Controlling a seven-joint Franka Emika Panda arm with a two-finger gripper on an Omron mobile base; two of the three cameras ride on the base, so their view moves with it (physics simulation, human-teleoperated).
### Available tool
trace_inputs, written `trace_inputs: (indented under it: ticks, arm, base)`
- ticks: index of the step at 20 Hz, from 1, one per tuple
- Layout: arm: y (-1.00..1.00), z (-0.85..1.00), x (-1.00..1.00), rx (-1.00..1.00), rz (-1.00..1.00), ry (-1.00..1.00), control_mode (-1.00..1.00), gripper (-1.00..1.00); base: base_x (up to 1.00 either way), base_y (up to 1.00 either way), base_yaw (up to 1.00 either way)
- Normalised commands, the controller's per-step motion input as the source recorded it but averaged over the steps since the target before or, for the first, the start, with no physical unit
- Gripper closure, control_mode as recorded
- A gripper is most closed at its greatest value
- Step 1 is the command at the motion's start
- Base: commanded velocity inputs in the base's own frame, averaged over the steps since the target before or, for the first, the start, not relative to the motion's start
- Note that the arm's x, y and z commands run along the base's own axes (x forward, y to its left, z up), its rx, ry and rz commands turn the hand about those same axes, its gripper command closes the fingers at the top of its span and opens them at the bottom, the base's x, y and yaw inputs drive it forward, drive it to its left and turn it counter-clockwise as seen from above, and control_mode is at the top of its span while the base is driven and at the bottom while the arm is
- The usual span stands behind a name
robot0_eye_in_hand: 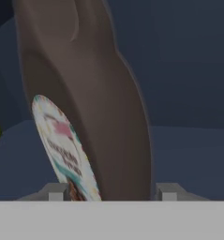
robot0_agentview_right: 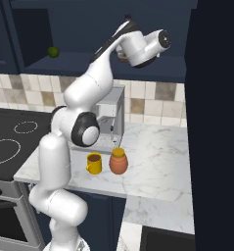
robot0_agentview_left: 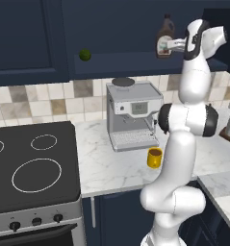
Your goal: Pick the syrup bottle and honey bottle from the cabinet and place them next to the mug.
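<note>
Gripper (robot0_agentview_left: 170, 45) closed on syrup bottle (robot0_agentview_left: 165, 37) inside cabinet (robot0_agentview_left: 111, 57) shelf, apparently upright. Honey bottle (robot0_agentview_right: 118, 161) stands just beside mug (robot0_agentview_right: 94, 163) on counter (robot0_agentview_right: 157, 166).

syrup bottle (robot0_agentview_left: 165, 37) in cabinet (robot0_agentview_left: 116, 29) | honey bottle (robot0_agentview_right: 118, 161) just beside mug (robot0_agentview_right: 94, 163)

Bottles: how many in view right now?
2. The syrup bottle is up in the cabinet compartment, between the fingers. The honey bottle stands on the counter beside the mug. The arm may hide others.
</note>
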Motion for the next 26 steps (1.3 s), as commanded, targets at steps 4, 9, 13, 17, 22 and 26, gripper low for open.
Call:
trace_inputs:
  ticks: [4,9,13,17,22,26]
  arm:
    - [0.15,0.00,-0.36,0.00,0.00,0.00,-1.00,1.00]
    - [0.15,-0.04,-0.45,0.00,0.00,0.00,-1.00,1.00]
    - [0.23,-0.01,-0.55,0.00,0.00,-0.01,-1.00,1.00]
    - [0.25,0.00,-0.57,0.00,0.00,-0.02,-1.00,1.00]
    - [0.28,0.00,-0.56,-0.01,0.00,-0.04,-1.00,1.00]
    - [0.29,0.00,-0.52,0.00,0.00,-0.04,-1.00,1.00]
  base:
    - [0.00,0.00,0.00]
    - [0.00,0.00,0.00]
    - [0.00,0.00,0.00]
    - [0.00,0.00,0.00]
    - [0.00,0.00,0.00]
    - [0.00,0.00,0.00]
